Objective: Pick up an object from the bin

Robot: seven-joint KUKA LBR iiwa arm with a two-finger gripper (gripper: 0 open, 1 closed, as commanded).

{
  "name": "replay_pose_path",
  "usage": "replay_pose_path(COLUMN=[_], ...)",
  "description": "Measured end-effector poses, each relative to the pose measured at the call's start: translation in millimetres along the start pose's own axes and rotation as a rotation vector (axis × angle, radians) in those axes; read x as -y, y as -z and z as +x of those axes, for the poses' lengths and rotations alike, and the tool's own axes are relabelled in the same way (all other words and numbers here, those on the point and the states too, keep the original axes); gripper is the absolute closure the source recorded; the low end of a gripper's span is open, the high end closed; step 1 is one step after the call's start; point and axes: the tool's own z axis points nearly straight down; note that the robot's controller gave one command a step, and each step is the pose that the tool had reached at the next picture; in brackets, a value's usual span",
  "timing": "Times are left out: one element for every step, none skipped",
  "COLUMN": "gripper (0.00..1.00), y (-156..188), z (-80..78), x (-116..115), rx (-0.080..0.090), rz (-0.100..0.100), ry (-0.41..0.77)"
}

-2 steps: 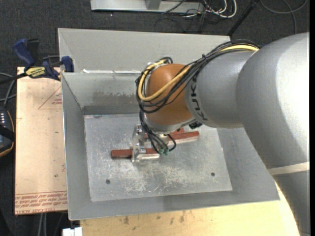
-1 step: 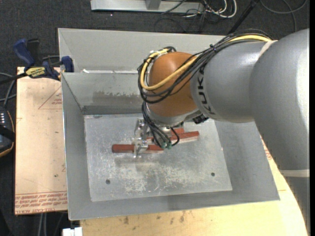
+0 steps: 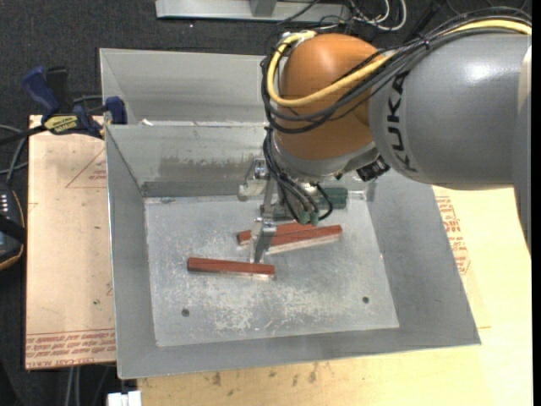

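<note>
While the bin's front part lies bare, one flat red-brown bar rests near the middle of the floor, running roughly parallel to the front edge. Just above its right end, the gripper points almost straight down, its tip low over the floor at the left end of a second red-brown bar. I cannot tell whether the gripper is released or clenched, nor whether it touches either bar. This second bar slants up slightly toward the right wall, and its left end is partly hidden by the gripper. Above it, the rounded orange wrist cover, looped with cables, overhangs the back wall. The thick grey arm crosses the right rim.
</note>
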Motion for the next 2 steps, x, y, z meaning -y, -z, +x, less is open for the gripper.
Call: replay_pose_path(gripper=[0.00, 0.00], y=[0, -51], z=[0.0, 22.1], x=[1, 19], rx=[0.000, 0.003], rz=[0.000, -0.001], ry=[-0.002, 0.005])
